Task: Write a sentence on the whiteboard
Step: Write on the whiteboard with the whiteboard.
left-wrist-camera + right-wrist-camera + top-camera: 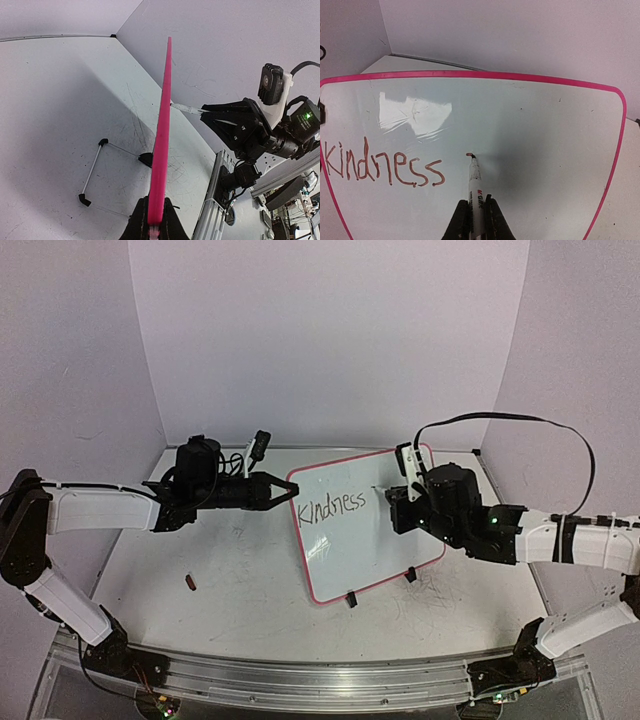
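The whiteboard [352, 552], white with a pink rim, stands tilted on two black clip feet at mid table. On it is the sentence, for now one dark handwritten word, "Kindness" [333, 508]. My left gripper [291, 490] is shut on the board's left rim. The left wrist view shows that rim [162, 125] edge-on between my left gripper's [155, 199] jaws. My right gripper [477, 201] is shut on a white marker [475, 182]. Its tip touches the whiteboard [530, 115] just right of "kindness" [382, 167], at a small fresh mark [469, 154]. From above, the right gripper [396, 496] is at the board's right part.
A small dark cap [190, 583] lies on the table left of the board. The board's wire stand [95, 170] rests on the scuffed table behind it. An aluminium rail [320, 680] runs along the near edge. Walls close the back and both sides.
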Tool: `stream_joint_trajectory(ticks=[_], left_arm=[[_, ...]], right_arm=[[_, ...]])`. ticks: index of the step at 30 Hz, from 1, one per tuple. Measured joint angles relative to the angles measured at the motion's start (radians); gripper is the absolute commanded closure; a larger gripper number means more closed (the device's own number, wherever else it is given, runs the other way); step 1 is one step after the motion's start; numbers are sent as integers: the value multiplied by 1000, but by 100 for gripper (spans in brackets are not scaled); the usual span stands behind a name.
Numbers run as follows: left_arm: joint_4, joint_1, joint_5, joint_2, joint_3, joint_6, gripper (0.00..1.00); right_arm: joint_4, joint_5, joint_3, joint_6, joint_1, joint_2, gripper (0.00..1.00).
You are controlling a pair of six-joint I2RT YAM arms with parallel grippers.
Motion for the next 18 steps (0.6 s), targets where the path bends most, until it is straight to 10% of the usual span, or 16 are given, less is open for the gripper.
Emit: stream_joint_trajectory(ticks=[18], left_arm=[[0, 0, 0, 0, 0, 0, 100]], right_arm=[[-10, -26, -1, 3, 0, -5, 100]])
